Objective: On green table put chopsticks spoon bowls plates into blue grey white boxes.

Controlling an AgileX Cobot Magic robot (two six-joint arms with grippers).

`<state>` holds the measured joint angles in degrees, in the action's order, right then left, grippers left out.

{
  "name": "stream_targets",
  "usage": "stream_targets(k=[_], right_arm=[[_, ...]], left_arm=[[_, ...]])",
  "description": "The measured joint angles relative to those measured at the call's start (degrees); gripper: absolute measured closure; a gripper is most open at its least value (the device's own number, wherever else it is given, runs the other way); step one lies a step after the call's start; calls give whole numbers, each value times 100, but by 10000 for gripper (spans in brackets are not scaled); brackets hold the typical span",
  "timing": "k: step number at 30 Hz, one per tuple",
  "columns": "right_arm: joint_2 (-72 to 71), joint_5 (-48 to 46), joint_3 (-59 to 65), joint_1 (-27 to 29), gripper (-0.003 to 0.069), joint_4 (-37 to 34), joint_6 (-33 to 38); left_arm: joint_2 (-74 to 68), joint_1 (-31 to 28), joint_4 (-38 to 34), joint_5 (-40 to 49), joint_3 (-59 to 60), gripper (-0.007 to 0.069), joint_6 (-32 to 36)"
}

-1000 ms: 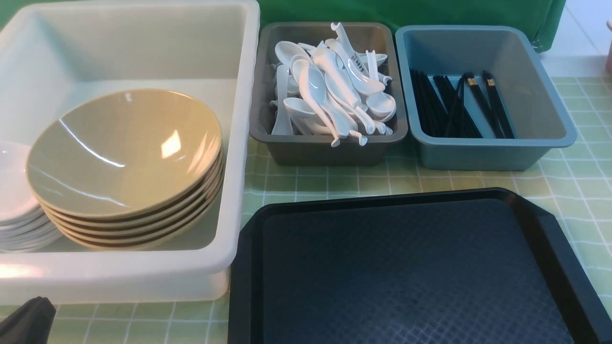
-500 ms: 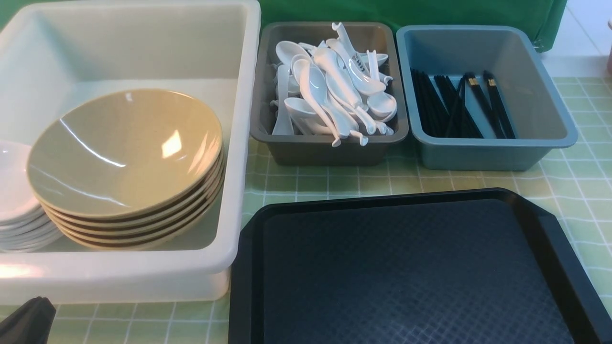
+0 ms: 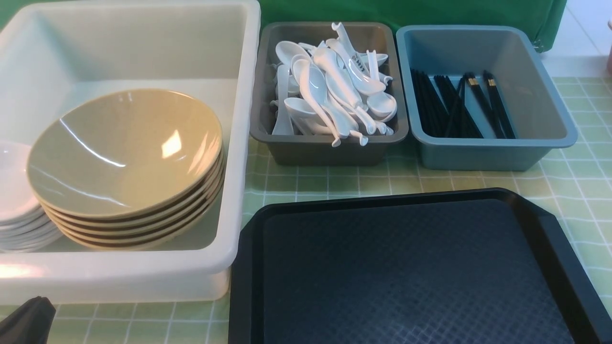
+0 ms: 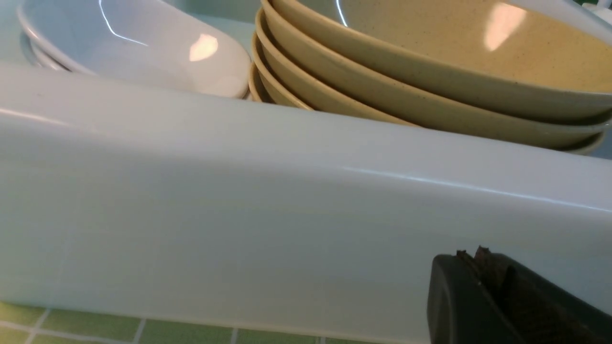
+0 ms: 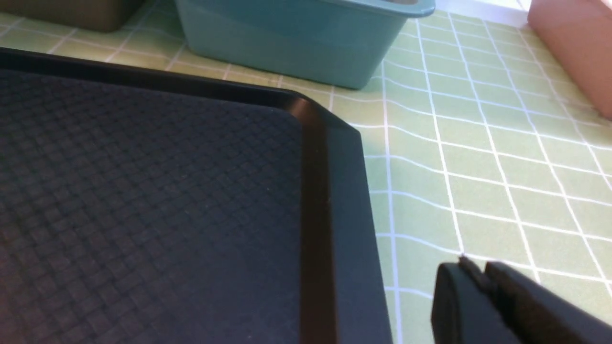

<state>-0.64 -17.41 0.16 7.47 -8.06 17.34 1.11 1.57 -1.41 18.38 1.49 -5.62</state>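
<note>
- Honestly this looks pretty much wrapped up, going by how things lie
- tan bowls (image 3: 124, 153) sit stacked inside the big white tub (image 3: 241, 143), with the small white dishes (image 3: 14, 191) stacked right beside them at the tub's left edge
- white spoons (image 3: 334, 91) are heaped in the dark grey bin (image 3: 330, 150), a few handles poking over the near rim
- black chopsticks (image 3: 459, 105) lie in the blue-grey bin (image 3: 497, 153), gold bands showing on a couple
- black tray (image 3: 411, 267) on the green counter (image 3: 573, 186) has nothing on it, and I see no loose tableware on the checked cloth anywhere in view
- left hand (image 4: 478, 260) is closed with nothing in it, parked low just outside the tub's near wall
- right hand (image 5: 478, 274) is nearly closed and not gripping anything either, hovering over the cloth just off the tray's right edge
- my guess: nothing left to sort unless something sits out of frame
</note>
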Motion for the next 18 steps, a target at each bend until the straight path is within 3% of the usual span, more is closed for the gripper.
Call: stream_targets(k=[18], right_arm=[[0,0,0,0,576,0,0]], left_arm=[[0,0,0,0,0,625,-39]])
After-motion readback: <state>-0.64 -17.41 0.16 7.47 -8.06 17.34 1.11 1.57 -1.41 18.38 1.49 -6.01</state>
